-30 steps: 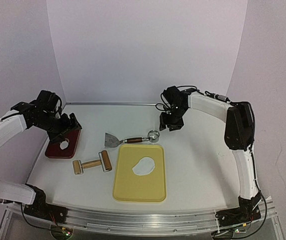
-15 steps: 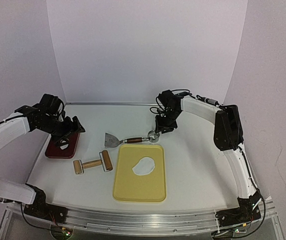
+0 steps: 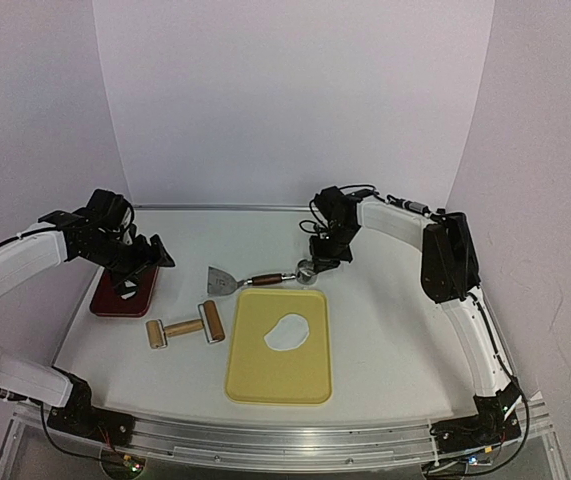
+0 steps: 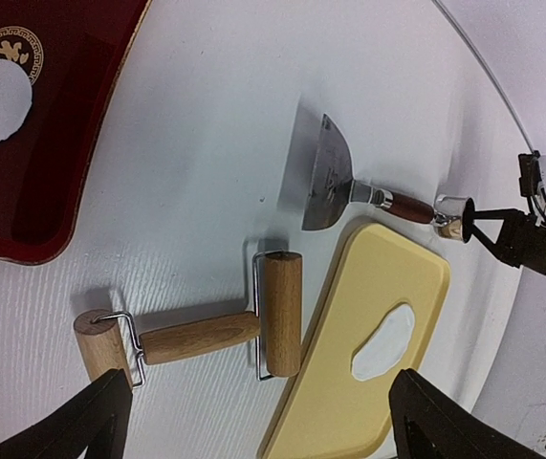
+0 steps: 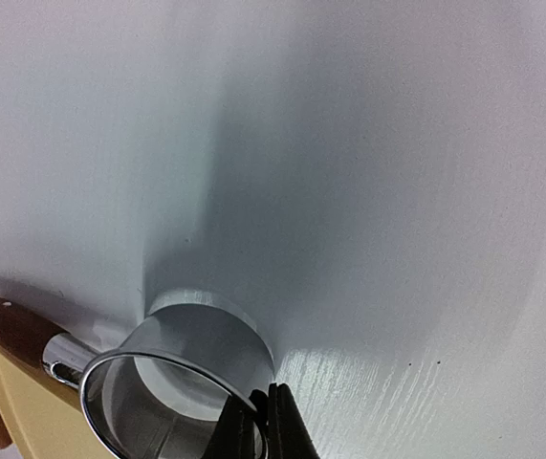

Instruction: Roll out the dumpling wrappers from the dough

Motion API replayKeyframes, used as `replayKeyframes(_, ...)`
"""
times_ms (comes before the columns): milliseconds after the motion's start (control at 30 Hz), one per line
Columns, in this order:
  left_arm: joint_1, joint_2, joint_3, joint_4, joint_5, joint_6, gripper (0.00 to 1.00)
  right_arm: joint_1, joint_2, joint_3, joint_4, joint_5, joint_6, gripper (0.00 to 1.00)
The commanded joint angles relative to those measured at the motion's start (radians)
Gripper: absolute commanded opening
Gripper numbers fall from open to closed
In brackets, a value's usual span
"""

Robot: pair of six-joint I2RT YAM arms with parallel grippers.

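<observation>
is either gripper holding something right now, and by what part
The right gripper is shut on the metal ring cutter, pinching its thin wall at the rim. The left gripper is open and holds nothing.

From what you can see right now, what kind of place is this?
Probably a lab bench staged for dough work, not a real kitchen: a plain white backdrop, a wooden roller, and a yellow board holding white dough.

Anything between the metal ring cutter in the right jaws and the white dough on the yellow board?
Nothing visible. The round metal ring cutter stands behind the yellow rectangular board, bare board reaching to the flat white dough lump. The handle end of the wooden-handled metal scraper lies beside the ring, off that line.
</observation>
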State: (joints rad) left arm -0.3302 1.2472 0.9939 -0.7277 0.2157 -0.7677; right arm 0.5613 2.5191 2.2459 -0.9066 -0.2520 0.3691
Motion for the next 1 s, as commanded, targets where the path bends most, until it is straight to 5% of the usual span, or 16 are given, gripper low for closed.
replayKeyframes(0, 0.003, 0.02, 0.021, 0.059, 0.044, 0.009, 0.93, 0.002, -0.035, 0.035, -0.004, 0.029, 0.021, 0.0)
replayKeyframes(267, -0.022, 0.067, 0.044, 0.171, 0.167, 0.054, 0.89, 0.003, -0.241, -0.086, -0.004, 0.052, 0.029, 0.0)
replayKeyframes(667, -0.25, 0.143, 0.029, 0.4, 0.275, 0.036, 0.87, 0.211, -0.705, -0.714, 0.097, 0.057, 0.171, 0.0)
replayKeyframes(967, -0.359, 0.222, 0.013, 0.467, 0.324, 0.003, 0.85, 0.335, -0.702, -0.769, 0.164, 0.143, 0.271, 0.0)
